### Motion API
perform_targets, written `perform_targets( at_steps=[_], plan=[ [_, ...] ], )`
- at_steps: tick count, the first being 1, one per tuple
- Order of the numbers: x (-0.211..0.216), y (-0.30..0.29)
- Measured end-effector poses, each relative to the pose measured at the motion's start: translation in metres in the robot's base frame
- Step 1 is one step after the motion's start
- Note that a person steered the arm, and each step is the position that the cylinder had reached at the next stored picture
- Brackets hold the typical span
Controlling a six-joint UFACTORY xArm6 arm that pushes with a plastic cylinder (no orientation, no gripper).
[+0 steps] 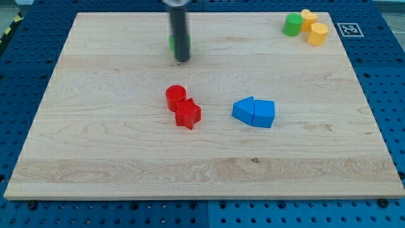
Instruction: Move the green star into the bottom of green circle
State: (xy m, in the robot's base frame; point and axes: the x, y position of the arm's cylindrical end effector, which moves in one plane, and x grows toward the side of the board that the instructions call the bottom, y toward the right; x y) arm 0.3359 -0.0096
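Eight blocks on wooden table [95,152], green star [171,43] upper centre, mostly hidden behind my tip [182,60], green circle [292,25] upper right touching two yellow blocks [314,28], no fingers on rod, nothing held.

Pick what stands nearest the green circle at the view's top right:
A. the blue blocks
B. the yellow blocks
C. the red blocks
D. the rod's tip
B: the green circle touches the two yellow blocks, with everything else far off.
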Motion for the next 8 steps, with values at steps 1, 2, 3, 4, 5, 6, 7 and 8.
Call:
perform_targets(
  at_steps=[1, 2, 3, 4, 5, 6, 7, 8],
  plan=[
    [-0.02, 0.067],
    [0.023, 0.047],
    [0.075, -0.011],
    [0.072, -0.096],
    [0.038, -0.141],
    [0.004, -0.135],
    [-0.024, -0.093],
    [-0.034, -0.031]
  ],
)
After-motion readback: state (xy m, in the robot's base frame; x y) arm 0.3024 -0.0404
